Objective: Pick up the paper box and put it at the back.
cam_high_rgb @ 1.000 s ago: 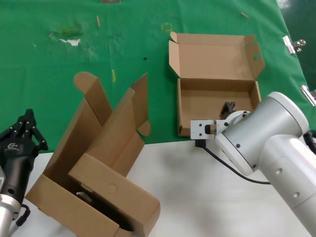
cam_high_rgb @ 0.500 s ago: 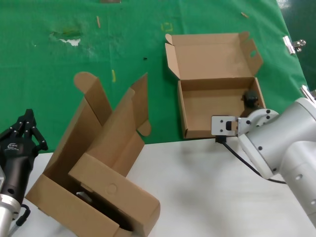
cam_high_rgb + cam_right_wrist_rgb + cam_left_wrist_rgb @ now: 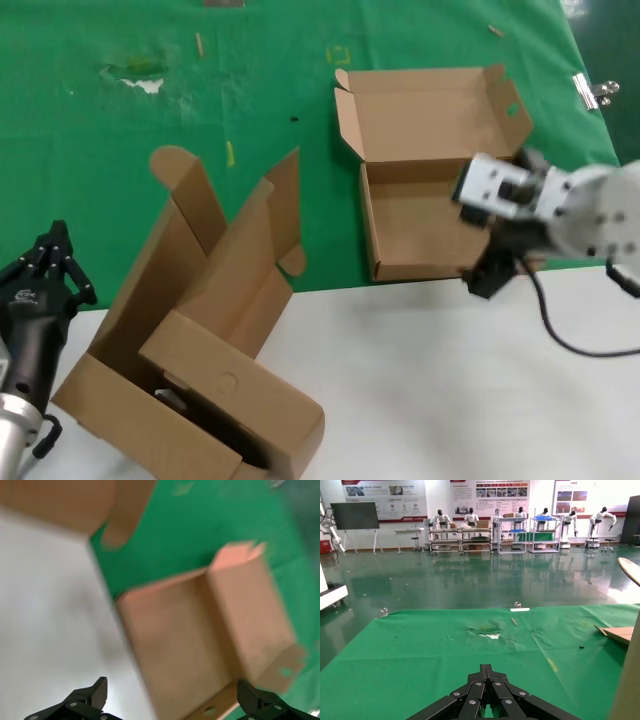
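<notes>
While the left gripper [image 3: 55, 262] waits low at the near-left edge of the table with its fingers drawn together to a point, nothing on that side is being worked. Next along stands the big brown carton [image 3: 200, 350], its flaps up, resting on the white tabletop [image 3: 440, 390] with its far flaps reaching over the green sheet [image 3: 250, 80]. Further right lies the paper box [image 3: 430, 160], lid thrown back flat, the whole of it on the green fabric with its front wall right at the cloth's near edge. It looks to me as if the placing is done or very nearly so: the box sits free on the back area and nothing grips it. The right gripper [image 3: 175, 702] hovers at the box's right front corner, fingers spread wide apart with nothing between them; the arm is blurred, so I can't say exactly how near the cardboard it hangs. What seems left is only for that arm to clear off.

By my count: two cardboard boxes, two grippers, one green sheet, one small yellow square mark [image 3: 338, 54] behind the box.
</notes>
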You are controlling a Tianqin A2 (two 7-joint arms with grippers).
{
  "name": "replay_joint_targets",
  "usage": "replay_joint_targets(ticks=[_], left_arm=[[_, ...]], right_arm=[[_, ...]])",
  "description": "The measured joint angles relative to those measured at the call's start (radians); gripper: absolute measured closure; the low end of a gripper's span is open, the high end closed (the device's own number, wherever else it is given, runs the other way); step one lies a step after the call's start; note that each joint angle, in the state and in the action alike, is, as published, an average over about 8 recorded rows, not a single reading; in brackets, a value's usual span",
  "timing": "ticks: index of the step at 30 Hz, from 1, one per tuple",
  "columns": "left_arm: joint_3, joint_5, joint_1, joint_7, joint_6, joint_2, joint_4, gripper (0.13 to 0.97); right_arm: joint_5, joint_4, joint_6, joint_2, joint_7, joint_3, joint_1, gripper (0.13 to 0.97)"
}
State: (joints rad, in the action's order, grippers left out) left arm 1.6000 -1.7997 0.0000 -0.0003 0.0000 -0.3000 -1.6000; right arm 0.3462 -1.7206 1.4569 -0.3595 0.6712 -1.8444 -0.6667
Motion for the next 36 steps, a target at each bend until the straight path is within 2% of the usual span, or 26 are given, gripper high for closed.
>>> replay_joint_targets(ticks=[5, 11, 14, 22, 36], left_arm=[[0.0, 0.0, 0.0, 0.0, 0.0, 0.0, 0.0, 0.957], [0.0, 0.0, 0.0, 0.0, 0.0, 0.0, 0.0, 0.957], [0.0, 0.0, 0.0, 0.0, 0.0, 0.0, 0.0, 0.957], [0.0, 0.0, 0.0, 0.0, 0.0, 0.0, 0.0, 0.957], [0.0, 0.0, 0.0, 0.0, 0.0, 0.0, 0.0, 0.957]], right_arm=[[0.12, -0.12, -0.083, -0.039, 0.063, 0.164, 0.007, 0.192], [0.227, -0.234, -0.341, -0.061, 0.087, 0.42, 0.15, 0.154], [0.268, -0.254, -0.421, -0.054, 0.071, 0.487, 0.204, 0.136], [0.351, -0.23, -0.495, -0.046, 0.019, 0.47, 0.238, 0.13], [0.569, -0.16, -0.685, -0.025, -0.117, 0.425, 0.322, 0.129]])
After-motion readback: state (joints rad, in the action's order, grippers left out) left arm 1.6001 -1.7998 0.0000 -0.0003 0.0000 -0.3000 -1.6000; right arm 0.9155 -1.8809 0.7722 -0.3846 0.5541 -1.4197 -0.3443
